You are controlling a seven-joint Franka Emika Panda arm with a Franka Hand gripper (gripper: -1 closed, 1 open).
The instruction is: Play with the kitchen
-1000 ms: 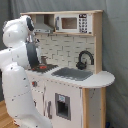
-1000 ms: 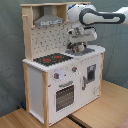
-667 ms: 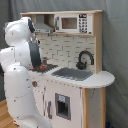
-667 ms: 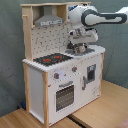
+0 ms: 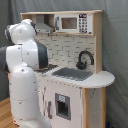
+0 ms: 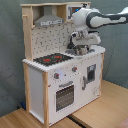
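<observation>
Beside arm (image 5: 27,70), kitchen (image 5: 75,75) stovetop visible

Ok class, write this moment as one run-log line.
arm: reaching toward toy kitchen | gripper: in front of counter | fingers: unclear | stovetop: bare | oven door: shut

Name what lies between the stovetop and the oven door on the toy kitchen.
Two round knobs on the white front panel, seen in the second exterior view.
</observation>
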